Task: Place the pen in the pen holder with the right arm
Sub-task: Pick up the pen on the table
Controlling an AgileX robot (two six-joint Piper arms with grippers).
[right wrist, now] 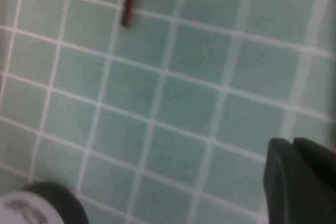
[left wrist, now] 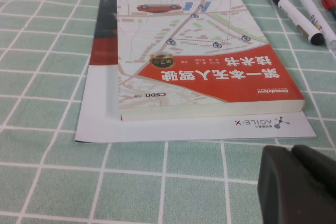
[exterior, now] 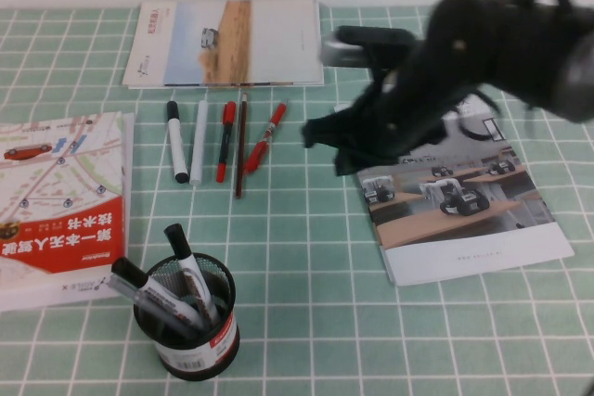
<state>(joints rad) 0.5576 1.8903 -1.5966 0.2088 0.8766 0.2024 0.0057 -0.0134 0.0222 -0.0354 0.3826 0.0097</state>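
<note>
The pen holder (exterior: 190, 322) stands on the green checked desk (exterior: 306, 294) near its front edge, just in front of the orange-and-white book (exterior: 56, 201) at the left. It is a black mesh cup with a white and red band at its base, and it holds two markers with black caps (exterior: 176, 275) that lean toward the left, their caps sticking above the rim.

The pen (exterior: 264, 138), slim and red, lies flat on the desk at the right end of a row of writing tools, tilted a little. Beside it to the left lie a thin dark pencil (exterior: 241, 146), a red-capped pen with a black barrel (exterior: 225, 141), a white marker (exterior: 200, 141) and a white marker with black ends (exterior: 176, 141). A booklet (exterior: 227, 42) lies behind the row.

The right gripper (exterior: 320, 134) hangs above the desk just right of the pen, not touching it; its fingers are clenched together on nothing. Behind it the right arm (exterior: 501, 44) reaches in from the right, over a brochure with robot photos (exterior: 464, 220).

The left gripper (left wrist: 299, 187) shows only as a dark edge in the left wrist view, low over the desk near the book, which rests on a white leaflet (left wrist: 210, 128); it is clenched on nothing.
</note>
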